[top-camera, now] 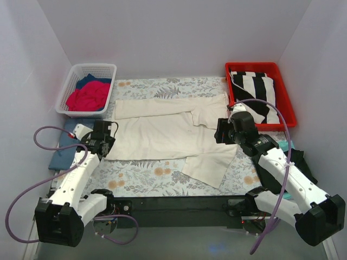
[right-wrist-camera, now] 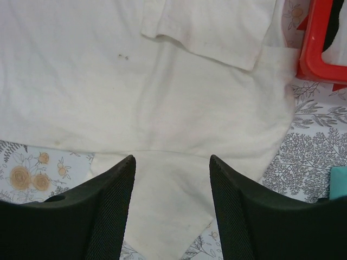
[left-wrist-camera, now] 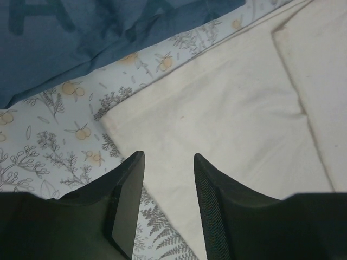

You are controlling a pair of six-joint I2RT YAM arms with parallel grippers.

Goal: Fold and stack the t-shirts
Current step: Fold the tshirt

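A large cream t-shirt (top-camera: 162,135) lies spread on the floral table covering, its top part folded over. It also shows in the left wrist view (left-wrist-camera: 227,108) and in the right wrist view (right-wrist-camera: 135,81). My left gripper (top-camera: 108,142) is open over the shirt's near left corner (left-wrist-camera: 168,157). My right gripper (top-camera: 221,131) is open over the shirt's right side near a sleeve (right-wrist-camera: 172,160). Neither holds cloth. A navy shirt (top-camera: 60,154) lies at the left edge, also in the left wrist view (left-wrist-camera: 81,43). A red shirt (top-camera: 87,96) lies over a navy one in the white basket.
A white basket (top-camera: 103,69) stands at the back left. A red tray (top-camera: 287,86) with black-and-white striped cloth (top-camera: 255,86) stands at the back right. A teal cloth (top-camera: 286,146) lies by the right arm. The floral covering (top-camera: 146,176) shows in front.
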